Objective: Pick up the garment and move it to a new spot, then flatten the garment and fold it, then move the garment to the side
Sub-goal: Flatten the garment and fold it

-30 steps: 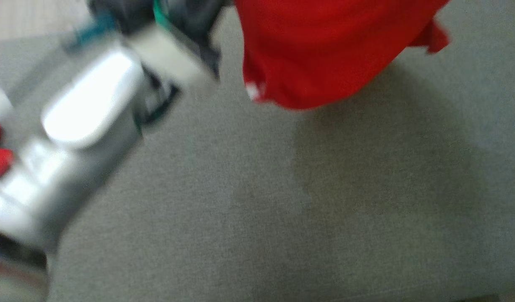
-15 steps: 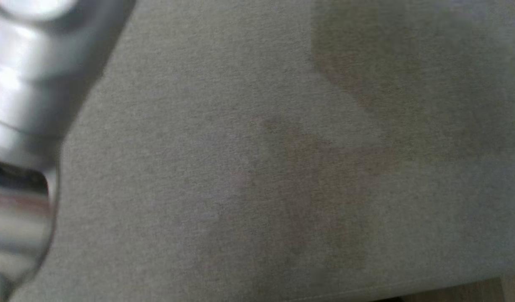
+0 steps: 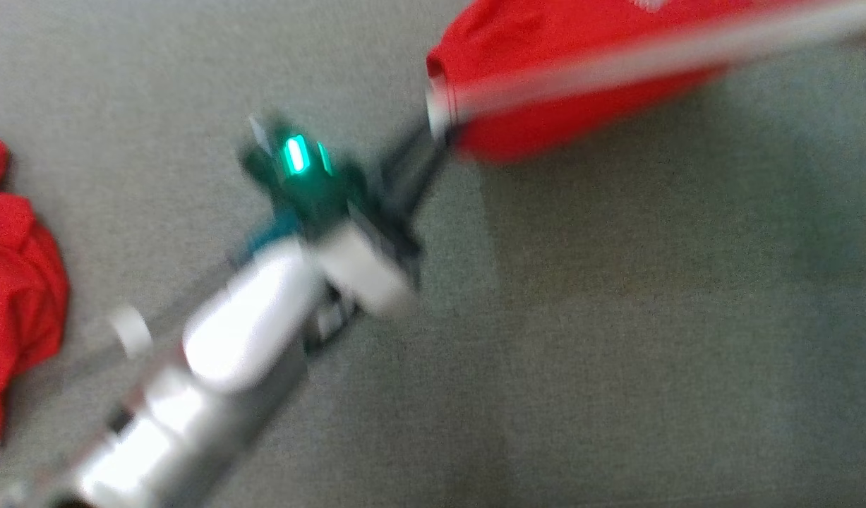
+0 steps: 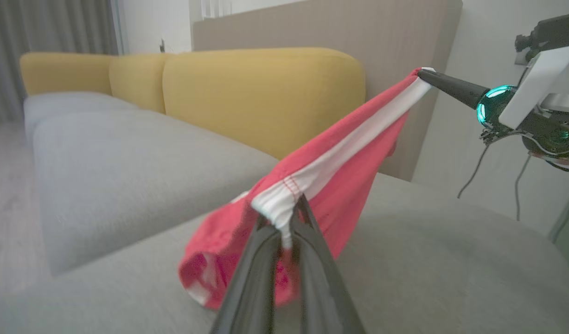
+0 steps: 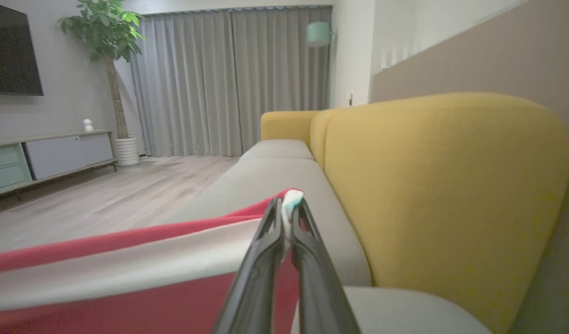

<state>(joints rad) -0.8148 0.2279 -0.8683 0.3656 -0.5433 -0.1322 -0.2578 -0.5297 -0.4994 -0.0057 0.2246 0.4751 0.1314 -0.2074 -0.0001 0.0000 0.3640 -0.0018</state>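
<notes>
- The red garment (image 4: 340,153) hangs above the grey sofa seat (image 4: 126,153), in front of the yellow back cushions (image 5: 428,185).
- The left pincer (image 4: 284,220) is closed tight on the left end of its white band.
- The right pincer (image 5: 288,206) is closed tight on the other end.
- The band is pulled straight between them, so the long axis runs left to right.
- The red cloth sags under the band toward the seat; I cannot tell if the lowest fold touches it.
- Another red cloth (image 3: 16,282) lies on the seat at the left.

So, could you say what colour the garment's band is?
The garment's band is white; clearest in left wrist view.
</notes>
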